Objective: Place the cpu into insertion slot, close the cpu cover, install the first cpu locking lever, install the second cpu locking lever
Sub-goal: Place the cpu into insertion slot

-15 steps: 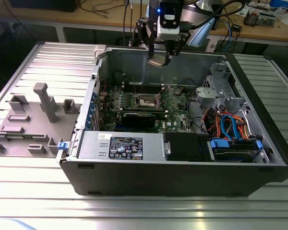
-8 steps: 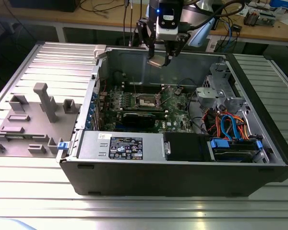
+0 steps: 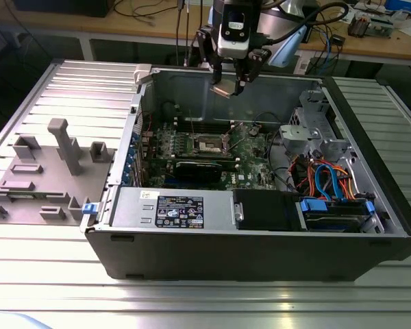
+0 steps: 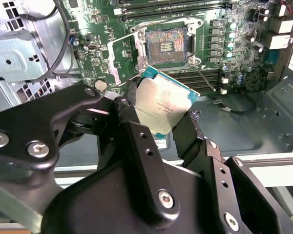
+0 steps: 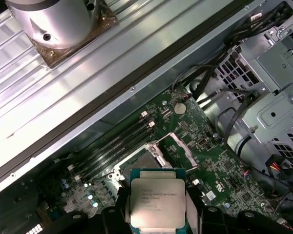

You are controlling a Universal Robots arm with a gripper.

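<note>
Pinching cpu (image 4: pixel 161 105), fingers (image 4: pixel 141 146) hover over case (image 3: pixel 260 257) on ribbed table (image 3: pixel 192 298).

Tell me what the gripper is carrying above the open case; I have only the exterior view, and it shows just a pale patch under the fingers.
Observer: In the first wrist view the gripper is shut on the cpu, clamped by two opposite edges with its silver top towards the camera.
Operator: Is anything already in the socket?
Observer: No. In the second wrist view the insertion slot lies bare, with its contacts exposed.
Operator: And the cover?
Observer: In that same view the cpu cover is swung open to one side of the slot, not lying over it.
</note>
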